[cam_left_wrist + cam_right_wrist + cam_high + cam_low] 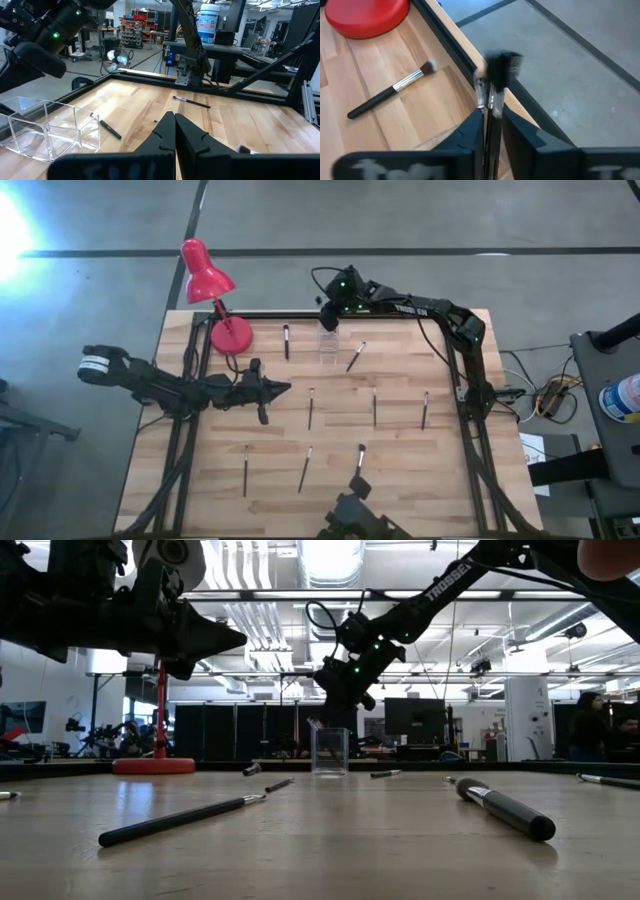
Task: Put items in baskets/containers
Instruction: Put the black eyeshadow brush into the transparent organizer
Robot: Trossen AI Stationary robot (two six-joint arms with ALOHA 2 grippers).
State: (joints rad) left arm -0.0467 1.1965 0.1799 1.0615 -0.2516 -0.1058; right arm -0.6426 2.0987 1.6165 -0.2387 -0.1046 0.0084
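Observation:
Several thin dark brushes lie flat on the wooden table [400, 470], among them one [310, 408] mid-table and one [356, 356] beside the clear plastic holder [327, 346]. The holder stands near the far edge and shows as clear compartments in the left wrist view [45, 131] and in the low view [330, 751]. My right gripper [329, 320] hangs just above it, slightly open around brushes that stand in it. My left gripper [283, 389] hovers shut mid-table on the left side, holding nothing [175, 122]. My right gripper [492, 117] is letting go of a brush between its two fingers, on the handle just behind the silver ferrule [481, 95]. The brush runs along the fingers. Its dark bristle head [503, 62] sticks out past the fingertips. It stands in the holder [330, 751] with other brushes.
A red desk lamp stands at the far left of the table, its round base [231, 335] close to a brush [286, 340]. More brushes lie toward the near edge [246, 470] [305, 468] [360, 458]. A black frame rail [400, 317] runs along the far edge.

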